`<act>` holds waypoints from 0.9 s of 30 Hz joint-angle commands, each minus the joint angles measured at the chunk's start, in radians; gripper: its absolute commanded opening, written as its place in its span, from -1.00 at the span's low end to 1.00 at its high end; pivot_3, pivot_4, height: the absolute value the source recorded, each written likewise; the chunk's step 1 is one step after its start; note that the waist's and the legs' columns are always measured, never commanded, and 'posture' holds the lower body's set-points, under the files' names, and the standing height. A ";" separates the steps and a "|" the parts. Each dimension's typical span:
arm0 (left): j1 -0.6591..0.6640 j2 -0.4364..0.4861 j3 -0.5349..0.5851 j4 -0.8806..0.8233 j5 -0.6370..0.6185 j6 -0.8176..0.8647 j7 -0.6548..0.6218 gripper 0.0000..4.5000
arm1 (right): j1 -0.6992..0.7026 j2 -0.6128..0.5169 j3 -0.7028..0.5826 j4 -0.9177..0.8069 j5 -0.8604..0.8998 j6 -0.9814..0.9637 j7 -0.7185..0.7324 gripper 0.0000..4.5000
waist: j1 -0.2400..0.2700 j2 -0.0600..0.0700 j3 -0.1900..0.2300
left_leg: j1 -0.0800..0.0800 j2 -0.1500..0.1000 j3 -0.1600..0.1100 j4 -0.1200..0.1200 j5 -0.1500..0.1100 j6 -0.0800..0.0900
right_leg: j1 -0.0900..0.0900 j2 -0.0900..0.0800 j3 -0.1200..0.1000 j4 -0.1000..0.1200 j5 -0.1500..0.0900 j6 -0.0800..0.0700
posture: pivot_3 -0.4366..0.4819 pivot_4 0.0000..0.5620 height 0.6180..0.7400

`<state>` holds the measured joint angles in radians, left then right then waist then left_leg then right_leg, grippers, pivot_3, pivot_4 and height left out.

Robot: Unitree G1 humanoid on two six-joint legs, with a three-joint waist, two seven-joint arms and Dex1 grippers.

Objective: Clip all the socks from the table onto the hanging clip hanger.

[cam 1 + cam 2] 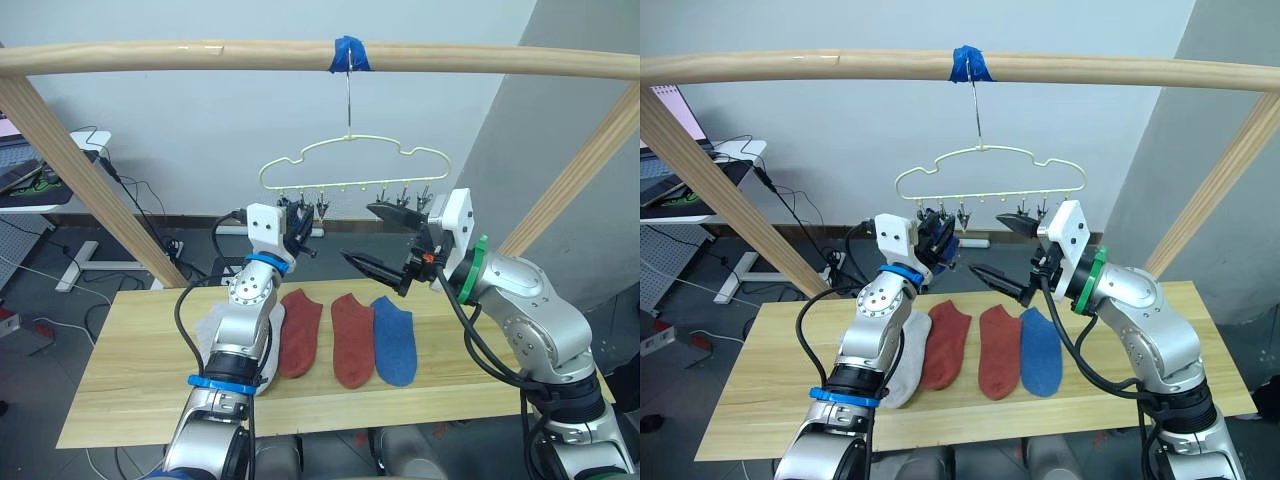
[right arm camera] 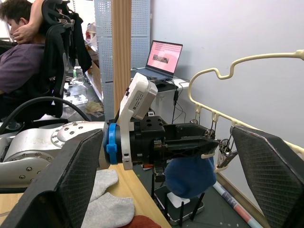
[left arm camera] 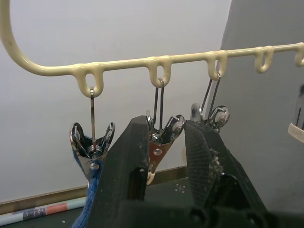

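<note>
I see one blue knit sock (image 2: 187, 176) clipped on the cream-yellow wire clip hanger (image 1: 352, 167), my left gripper (image 1: 297, 228) at it (jaws slightly parted around a clip). Five socks remain on the pale wooden worktop (image 1: 130, 380): two grey (image 1: 902, 362), two rust red (image 1: 299, 330), blue (image 1: 394, 340); right gripper (image 1: 382, 240) jaws wide open, empty.

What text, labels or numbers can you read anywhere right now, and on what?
None can be read.
Laptop screen behind the left gripper: pink display, any text too small to read.
Striped rod on the floor: printed marks, too blurred to read.
Socks, clip hanger, table: no writing shows.
</note>
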<state>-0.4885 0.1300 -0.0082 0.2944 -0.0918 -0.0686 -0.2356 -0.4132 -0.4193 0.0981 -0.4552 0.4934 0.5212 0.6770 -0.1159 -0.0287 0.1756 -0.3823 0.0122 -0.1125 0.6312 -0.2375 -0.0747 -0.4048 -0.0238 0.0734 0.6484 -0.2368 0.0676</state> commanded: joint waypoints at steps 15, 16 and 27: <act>-0.064 -0.001 0.011 0.065 0.051 -0.064 0.051 -0.41 | -0.012 -0.005 -0.018 -0.040 0.013 -0.011 -0.001 1.00 | -0.005 0.000 0.000 | 0.000 0.000 0.000 0.000 0.000 0.000 | 0.000 0.000 0.000 0.001 0.000 0.000 | -0.44 -0.59 1.00; -0.062 -0.002 0.012 0.061 0.049 -0.067 0.049 -0.49 | -0.012 -0.004 -0.018 -0.039 0.013 -0.011 -0.001 1.00 | -0.006 0.000 0.000 | 0.000 0.000 0.000 0.000 0.000 0.000 | 0.000 0.000 0.000 0.001 0.000 0.000 | -0.43 -0.59 1.00; -0.048 -0.002 0.013 0.031 0.033 -0.042 0.034 -0.96 | -0.006 -0.006 -0.016 -0.035 0.011 -0.008 -0.001 1.00 | -0.008 0.000 0.000 | 0.000 0.000 0.000 0.000 0.000 0.000 | 0.000 0.000 0.000 0.001 0.000 0.000 | -0.42 -0.56 1.00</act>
<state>-0.5361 0.1281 0.0005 0.3691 -0.0522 -0.1093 -0.1910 -0.4131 -0.4200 0.0982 -0.4555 0.4935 0.5223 0.6756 -0.1244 -0.0287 0.1756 -0.3823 0.0122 -0.1126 0.6316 -0.2374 -0.0745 -0.4048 -0.0237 0.0735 0.6491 -0.2367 0.0678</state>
